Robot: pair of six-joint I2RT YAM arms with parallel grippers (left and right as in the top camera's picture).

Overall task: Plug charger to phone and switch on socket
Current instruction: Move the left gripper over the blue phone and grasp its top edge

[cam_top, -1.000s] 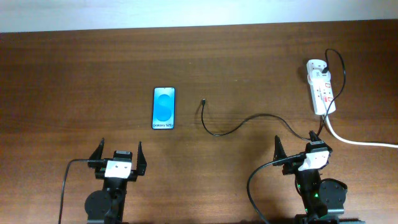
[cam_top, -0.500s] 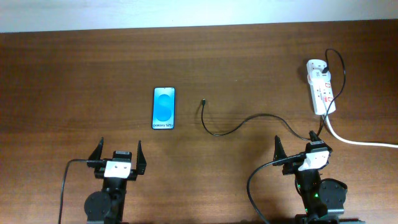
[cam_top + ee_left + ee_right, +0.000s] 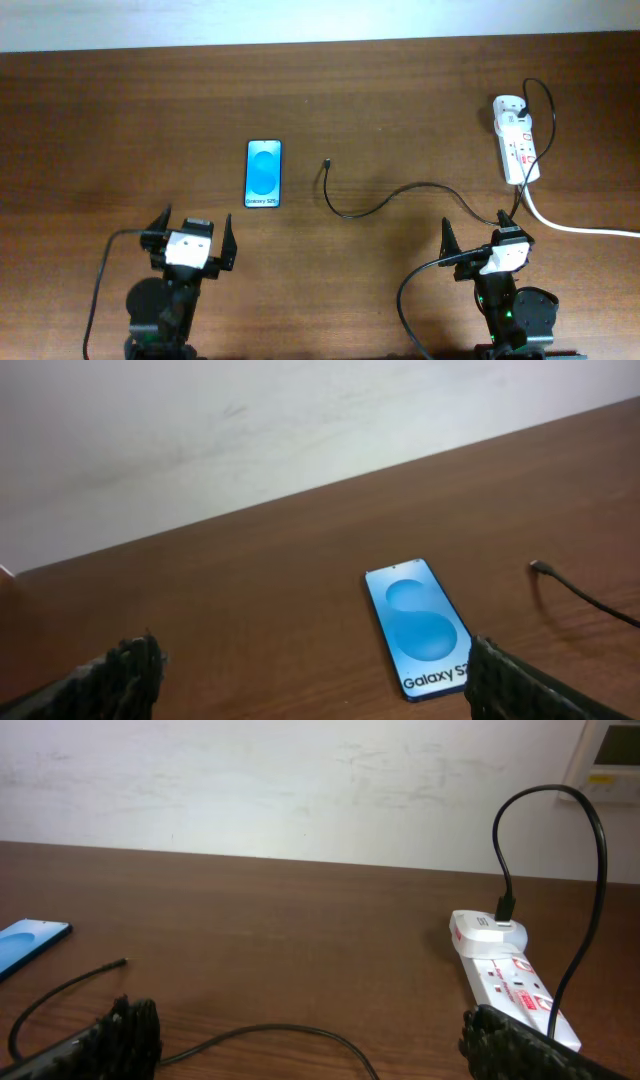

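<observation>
The phone (image 3: pixel 264 174) lies flat on the table, blue screen up; the left wrist view shows it (image 3: pixel 425 625) just ahead and to the right. The charger cable (image 3: pixel 385 203) curves from its free plug tip (image 3: pixel 327 163), right of the phone, across to the socket (image 3: pixel 518 145) at the far right. My left gripper (image 3: pixel 191 234) is open and empty, short of the phone. My right gripper (image 3: pixel 478 232) is open and empty over the cable's curve (image 3: pixel 270 1032), with the socket (image 3: pixel 505 970) ahead to the right.
A thick white cord (image 3: pixel 580 228) runs from the socket off the right edge. A white adapter (image 3: pixel 510 104) sits in the socket's far end with the black cable looping out of it. A pale wall (image 3: pixel 250 420) stands behind the table.
My left arm has lifted a little and turned, its gripper moving slightly toward the phone. The right arm, phone and cable have not moved.
</observation>
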